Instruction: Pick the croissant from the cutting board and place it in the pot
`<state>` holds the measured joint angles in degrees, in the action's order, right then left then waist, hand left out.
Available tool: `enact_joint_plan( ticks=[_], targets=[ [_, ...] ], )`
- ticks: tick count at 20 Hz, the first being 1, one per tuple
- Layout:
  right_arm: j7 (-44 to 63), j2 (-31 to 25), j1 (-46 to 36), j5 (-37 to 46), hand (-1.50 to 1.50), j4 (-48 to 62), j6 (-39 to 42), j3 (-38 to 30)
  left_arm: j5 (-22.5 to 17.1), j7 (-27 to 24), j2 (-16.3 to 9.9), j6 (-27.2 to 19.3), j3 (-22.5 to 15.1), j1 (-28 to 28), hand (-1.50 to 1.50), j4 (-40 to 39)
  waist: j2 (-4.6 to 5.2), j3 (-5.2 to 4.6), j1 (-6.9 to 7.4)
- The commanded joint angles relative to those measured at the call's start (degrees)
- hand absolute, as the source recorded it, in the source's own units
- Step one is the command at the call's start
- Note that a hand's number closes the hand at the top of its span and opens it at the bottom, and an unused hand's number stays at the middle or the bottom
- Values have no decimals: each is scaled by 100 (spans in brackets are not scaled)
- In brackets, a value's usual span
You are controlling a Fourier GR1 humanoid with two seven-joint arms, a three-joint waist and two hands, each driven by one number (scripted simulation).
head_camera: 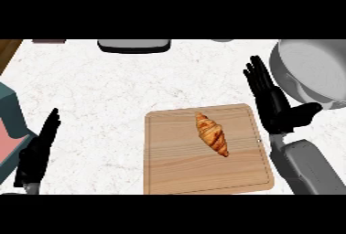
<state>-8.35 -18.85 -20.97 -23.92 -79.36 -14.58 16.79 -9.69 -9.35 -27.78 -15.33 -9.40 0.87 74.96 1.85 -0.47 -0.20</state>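
A golden-brown croissant point(212, 134) lies slantwise near the middle of a wooden cutting board point(182, 164). A grey metal pot point(317, 68) stands at the upper right, partly cut off by the picture's edge. My right hand point(272, 103) hovers between the board's right edge and the pot, fingers straight and pointing away, thumb spread toward the pot; it holds nothing. My left hand point(39, 148) rests open at the lower left, fingers up, well clear of the board.
The counter point(108, 87) is white marble. A dark grey tray-like object point(134, 45) sits at the far edge. A teal and pink object point(8, 132) juts in from the left edge, close to my left hand.
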Motion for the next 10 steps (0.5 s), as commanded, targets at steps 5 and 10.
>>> enact_joint_plan(
  ticks=[5,10],
  targets=[
    [597,-371,-1650,6,150,-269,2711,1424,-316,-167,529,185,-60,-1074,0,688,-104,4,750],
    [-372,-1632,-2696,1565,-150,158,3723,1820,-638,28,936,197,-66,-1558,0,883,3,39,664]
  ],
)
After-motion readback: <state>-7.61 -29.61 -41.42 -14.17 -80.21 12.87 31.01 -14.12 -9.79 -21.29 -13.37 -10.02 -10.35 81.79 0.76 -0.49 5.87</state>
